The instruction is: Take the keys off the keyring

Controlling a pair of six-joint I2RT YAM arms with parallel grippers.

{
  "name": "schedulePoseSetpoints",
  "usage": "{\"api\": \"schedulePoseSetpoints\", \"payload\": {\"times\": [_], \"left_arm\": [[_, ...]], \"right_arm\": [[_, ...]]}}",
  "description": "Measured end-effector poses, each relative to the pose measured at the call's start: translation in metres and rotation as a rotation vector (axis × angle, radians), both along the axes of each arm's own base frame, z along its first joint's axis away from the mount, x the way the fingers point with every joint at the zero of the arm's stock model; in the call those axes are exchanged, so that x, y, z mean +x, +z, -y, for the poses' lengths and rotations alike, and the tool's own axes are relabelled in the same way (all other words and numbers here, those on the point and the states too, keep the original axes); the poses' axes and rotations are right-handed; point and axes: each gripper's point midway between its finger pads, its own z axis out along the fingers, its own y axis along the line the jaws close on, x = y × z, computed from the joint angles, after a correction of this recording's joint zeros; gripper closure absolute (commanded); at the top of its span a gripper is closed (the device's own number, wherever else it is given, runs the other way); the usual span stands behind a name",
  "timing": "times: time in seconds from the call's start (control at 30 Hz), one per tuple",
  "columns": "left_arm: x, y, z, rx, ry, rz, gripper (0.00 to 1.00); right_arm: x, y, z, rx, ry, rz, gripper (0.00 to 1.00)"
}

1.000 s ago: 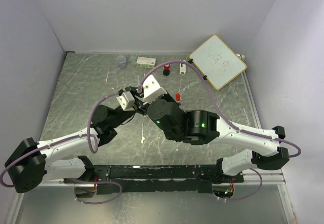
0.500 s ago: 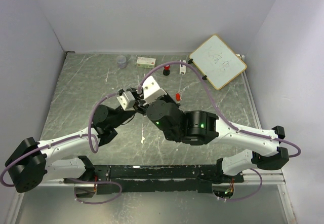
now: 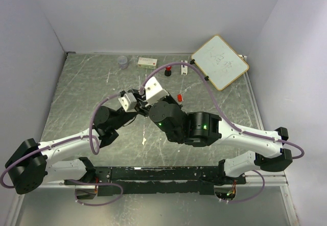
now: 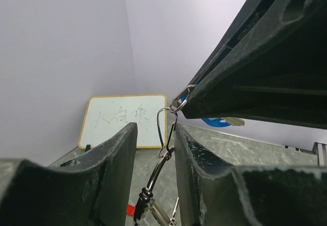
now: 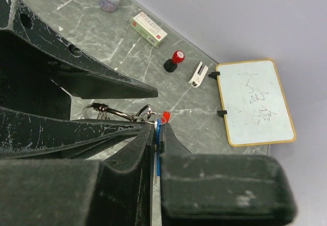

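Observation:
My right gripper (image 5: 158, 126) is shut on the blue key (image 5: 158, 144), which stands edge-on between its pads. The blue head also shows in the left wrist view (image 4: 217, 121). The thin silver keyring (image 5: 148, 114) hangs at that gripper's tip, with a clasp (image 5: 110, 114) trailing left. My left gripper (image 4: 156, 134) is open. Its fingers stand on either side of the keyring (image 4: 164, 126) and clasp (image 4: 153, 177), and the wire brushes the right finger. A red key head (image 5: 165, 116) shows just past the right fingertips; I cannot tell whether it is on the ring. Both grippers meet mid-table (image 3: 140, 102).
At the back of the table stand a whiteboard (image 3: 219, 62), a black stamp with a red top (image 3: 167, 72), a small white clip (image 3: 184, 70), a white box (image 3: 147, 61) and a clear cup (image 3: 122, 61). Grey walls close in the left, back and right sides.
Both wrists have shifted only slightly where they meet. The right gripper's hold on the blue key looks the same.

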Motion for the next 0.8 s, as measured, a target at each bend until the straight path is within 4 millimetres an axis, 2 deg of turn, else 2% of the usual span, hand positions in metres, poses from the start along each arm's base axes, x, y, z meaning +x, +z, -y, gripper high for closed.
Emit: {"api": "schedulePoseSetpoints", "payload": {"times": [0.8], "left_arm": [[0.0000, -0.0067, 0.0013, 0.010, -0.002, -0.009, 0.58]], "right_arm": [[-0.0001, -0.0007, 0.0008, 0.003, -0.001, 0.001, 1.00]]}}
